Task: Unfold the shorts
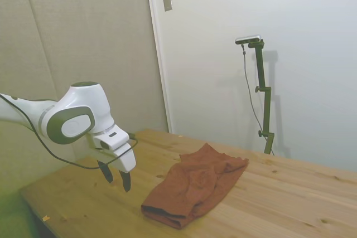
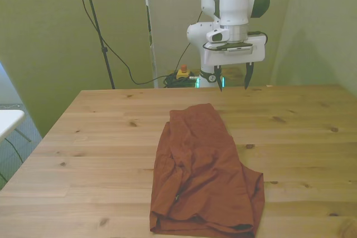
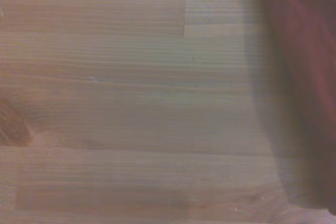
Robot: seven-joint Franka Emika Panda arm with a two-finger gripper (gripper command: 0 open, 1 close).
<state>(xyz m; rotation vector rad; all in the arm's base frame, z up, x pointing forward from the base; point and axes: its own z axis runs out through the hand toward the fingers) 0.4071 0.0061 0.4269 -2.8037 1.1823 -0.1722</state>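
Side view, left to right. Arm enters from 9 o'clock; claw (image 1: pixel 117 177) hangs at about 7 o'clock of the frame, above the bare wooden surface (image 1: pixel 279 193). Fingers spread apart, nothing between them: released. To its 3 o'clock, near but apart, lie the shorts (image 1: pixel 192 185), rust-brown, in a doubled-over bundle running from 7 toward 1 o'clock. A thick rolled edge faces the near corner.

Front view. Bare surface (image 2: pixel 95 137) at 9 o'clock. Shorts (image 2: pixel 203 171) sit centre to 6 o'clock, narrow end pointing to 12, wide end at the near edge. Layers overlap: a long crease runs down the front view's left side, and a stitched hem shows at the bottom. Claw (image 2: pixel 234 78) at 12 to 1 o'clock, above the far edge, just beyond the narrow end; no contact with the cloth. Fingers clearly parted here too.

Wrist view. Mostly wood grain, blurred; a dark red strip of the shorts (image 3: pixel 304 77) along one side.

Progress, my judgement: nothing done yet. Cloth is folded over itself and ungrasped. Left to do: bring the claw down on an upper-layer edge, pinch only that layer, lift and draw it across until the shorts lie flat. Which edge is the free one I cannot tell for certain.
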